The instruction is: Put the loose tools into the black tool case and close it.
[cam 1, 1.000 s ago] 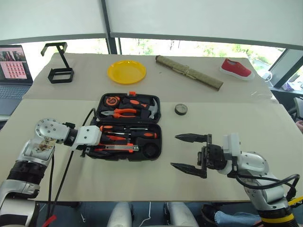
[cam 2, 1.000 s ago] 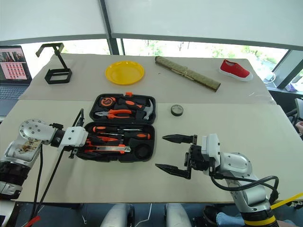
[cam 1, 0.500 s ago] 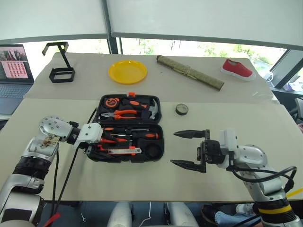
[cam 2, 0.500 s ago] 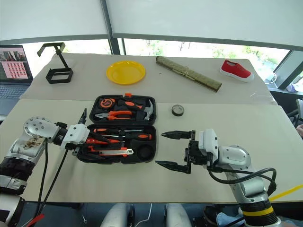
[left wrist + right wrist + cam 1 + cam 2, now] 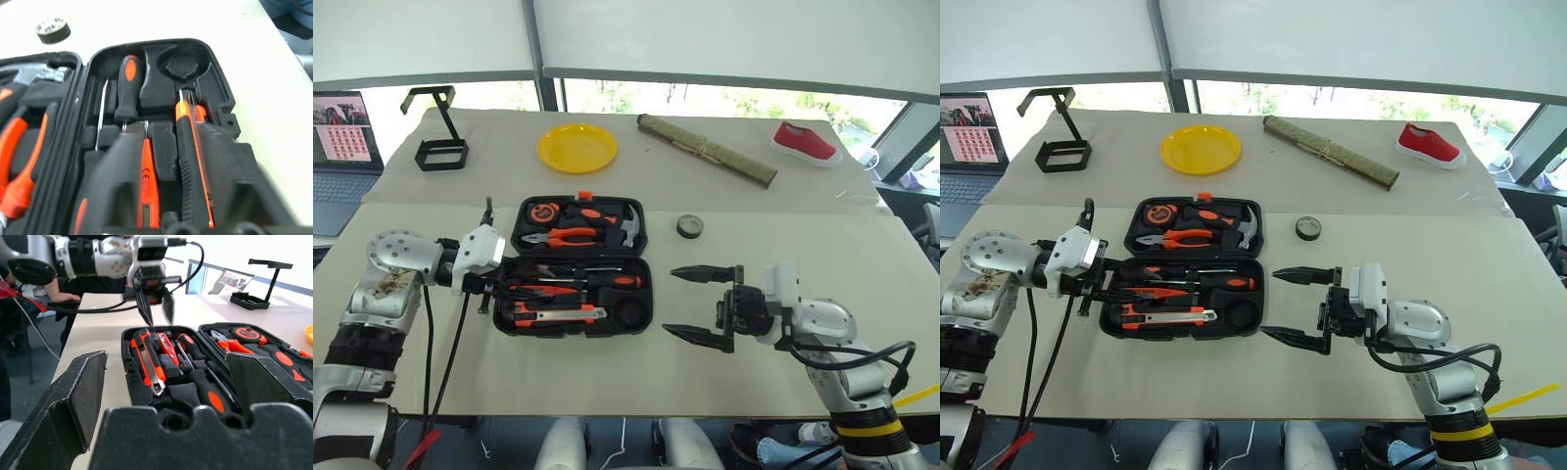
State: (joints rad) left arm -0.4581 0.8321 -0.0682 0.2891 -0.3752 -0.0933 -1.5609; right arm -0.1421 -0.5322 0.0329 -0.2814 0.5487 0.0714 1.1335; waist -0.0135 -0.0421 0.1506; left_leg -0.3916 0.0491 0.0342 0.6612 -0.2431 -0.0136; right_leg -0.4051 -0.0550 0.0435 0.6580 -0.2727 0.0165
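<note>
Lying open on the table [image 5: 607, 372], the black tool case [image 5: 579, 266] sits between the two grippers, its near half just beside the left gripper [image 5: 505, 281], whose fingers hang over that half's left end with only a narrow gap between them and nothing in it. The right gripper [image 5: 704, 304] hovers a little off the case's right edge, its fingers spread wide and empty. In the near half lie the utility knife [image 5: 558, 312] closest to the front edge, then the slim tester pen [image 5: 540, 290], then the two screwdrivers [image 5: 582, 277] side by side, orange and black handles pointing opposite ways, one right, one left; a round moulded slot at the near right corner holds nothing I can make out. The far half carries orange-handled pliers [image 5: 558, 234], a hammer [image 5: 625, 224] and a tape measure [image 5: 544, 209], and a small orange latch [image 5: 586, 194] sticks out from its far rim. The dark tape roll [image 5: 688, 226] rests on the table beyond the right gripper, apart from the case's right side.
</note>
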